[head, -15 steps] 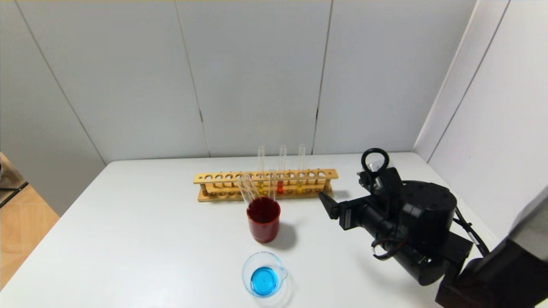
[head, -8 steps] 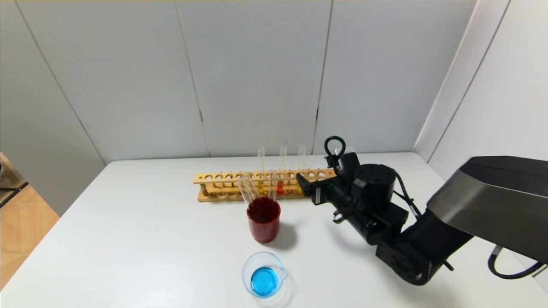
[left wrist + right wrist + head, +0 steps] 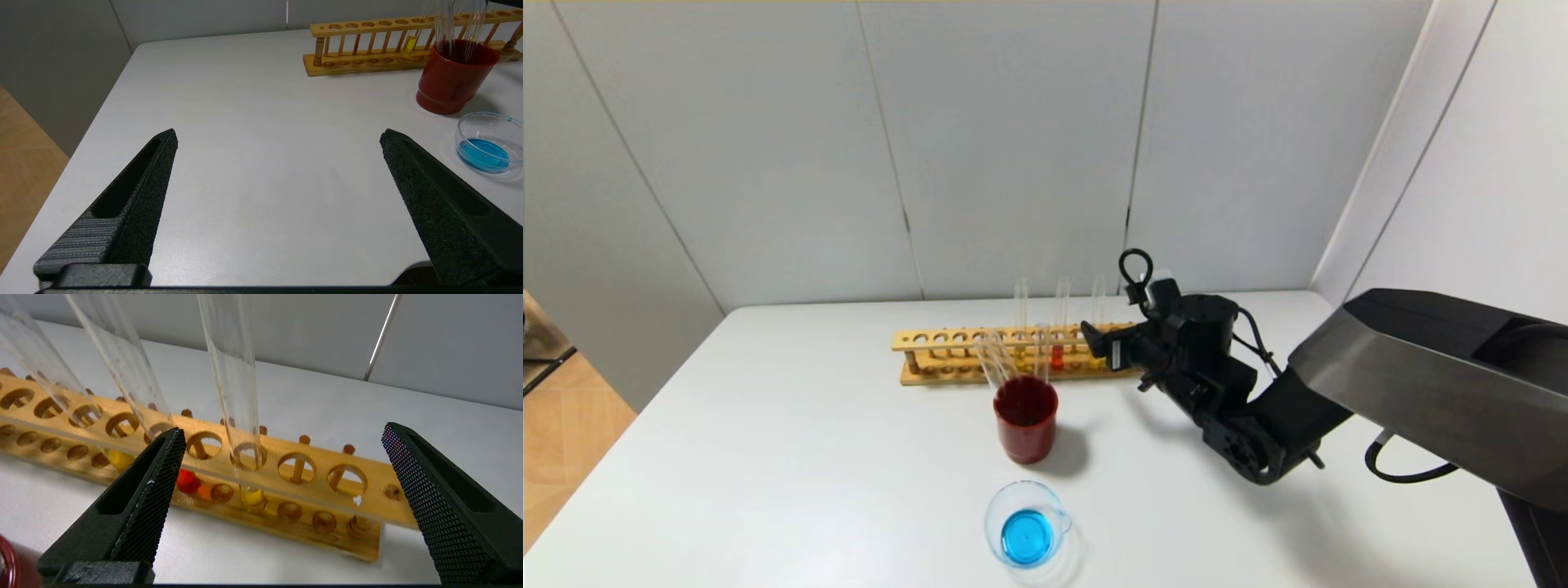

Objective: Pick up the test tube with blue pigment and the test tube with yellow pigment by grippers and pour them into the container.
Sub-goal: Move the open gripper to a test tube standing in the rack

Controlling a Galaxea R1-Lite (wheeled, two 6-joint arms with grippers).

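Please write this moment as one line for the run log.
right claw: open, at rack, facing yellow tube, not gripping | left claw: open, idle over table | beaker: blue liquid inside

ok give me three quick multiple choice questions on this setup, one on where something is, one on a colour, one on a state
1. Where is the red cup?
A. between the wooden rack and the glass container
B. behind the rack
C. on the floor

2. What colour is the liquid in the glass container?
A. green
B. blue
C. clear

3. How is the right pincer?
A. shut on a tube
B. open, with the test tube with yellow pigment between its fingers, ungripped
C. inside the cup

Answers:
1. A, since the head view shows the cup in front of the rack with the container nearer still.
2. B, since a blue pool lies in its bottom.
3. B, since the right wrist view shows both fingers wide apart on either side of the tube.
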